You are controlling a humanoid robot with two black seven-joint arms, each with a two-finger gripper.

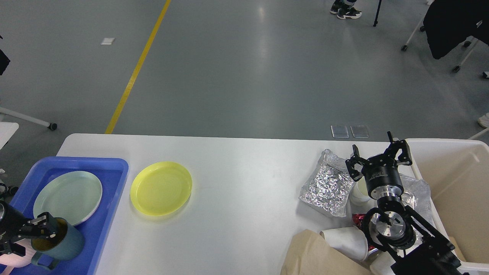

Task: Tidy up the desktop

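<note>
The white desktop (248,183) fills the lower half of the head view. At its left end sits a blue tray (114,163) with a pale green plate (68,198) in it. My left gripper (42,229) is open at the rim of a teal mug (63,241), which stands nearly upright on the tray's near part. A yellow plate (160,188) lies on the desktop just right of the tray. My right gripper (378,154) is open above the clutter at the right end, holding nothing.
A crumpled silver foil bag (328,183) lies left of the right gripper, a second foil piece (418,189) behind the arm. White paper cups (345,240), a red scrap (358,218) and a brown paper bag (317,256) crowd the near right. A cream bin (458,179) stands at the far right.
</note>
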